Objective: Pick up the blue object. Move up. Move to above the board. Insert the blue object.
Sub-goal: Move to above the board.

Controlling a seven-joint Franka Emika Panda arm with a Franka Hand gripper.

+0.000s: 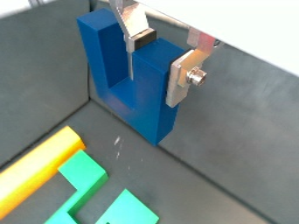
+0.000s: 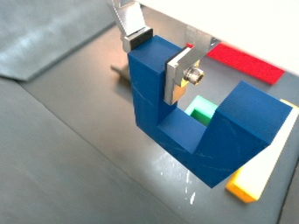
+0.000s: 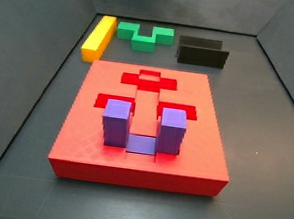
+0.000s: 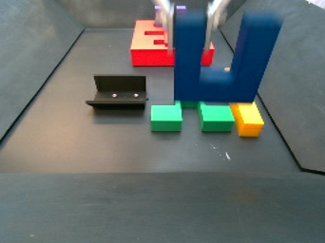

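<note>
Holding one prong of the blue object tight between its jaws, the gripper hangs high over the table's far end, prongs up, so it can travel above the board.

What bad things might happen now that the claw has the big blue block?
1. The claw pinches only one prong of the blue object, so the free prong might make it tilt or slip.
2. In a side view the blue object hangs high over the green block and the yellow bar; sliding sideways too low might bump them.
3. A purple block already stands on the board, so it could collide there.
</note>
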